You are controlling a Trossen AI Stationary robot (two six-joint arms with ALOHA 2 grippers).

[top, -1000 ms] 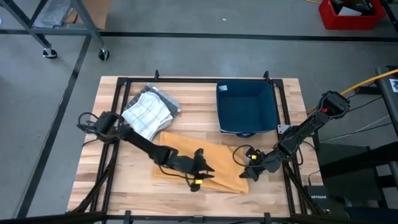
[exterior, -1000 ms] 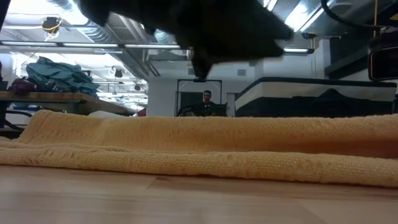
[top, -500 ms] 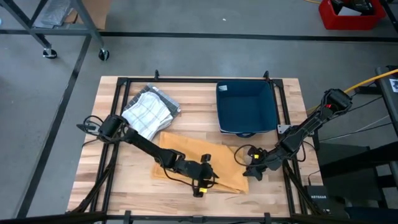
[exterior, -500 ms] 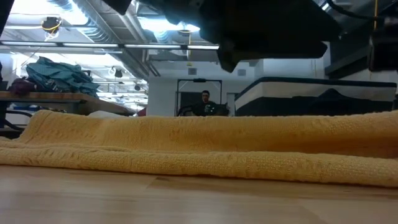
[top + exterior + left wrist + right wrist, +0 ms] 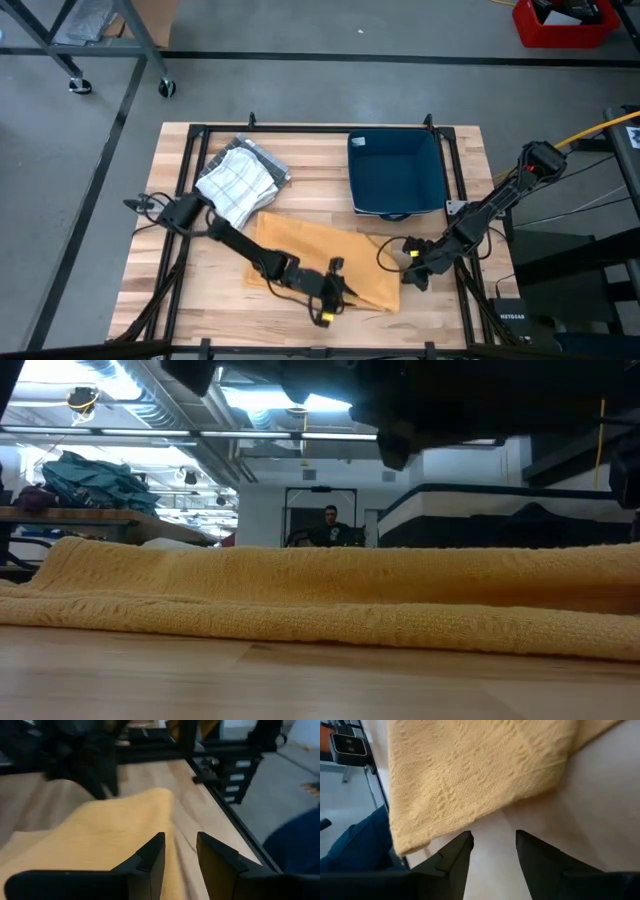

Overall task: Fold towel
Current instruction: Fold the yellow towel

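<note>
Lying across the near half of my pale wooden slatted table (image 5: 200, 290), the mustard-yellow woven towel (image 5: 300, 252) runs its long axis from left to right, tilted so the left end sits farther back than the right end near the front edge. In the low view it shows as a long flat band (image 5: 320, 595) with a thicker doubled edge along the front.

Farther left and behind it rests a white-and-grey checked folded cloth (image 5: 238, 178), its corner just beside the towel's back-left end. To the right of that, at the back, sits a dark blue rectangular plastic bin (image 5: 395, 172), apart from the towel.

My left arm stretches from the table's left edge diagonally toward the front, low over the towel, ending with my left gripper (image 5: 328, 292) above the towel's front edge. My left fingers (image 5: 150, 857) stand a little apart with towel beneath them and nothing clamped between.

My right arm reaches in from the right edge, bent down toward the front, with my right gripper (image 5: 412, 270) just beside the towel's right end. My right fingers (image 5: 456, 856) are likewise parted over bare wood, close to the towel's edge, gripping nothing.
</note>
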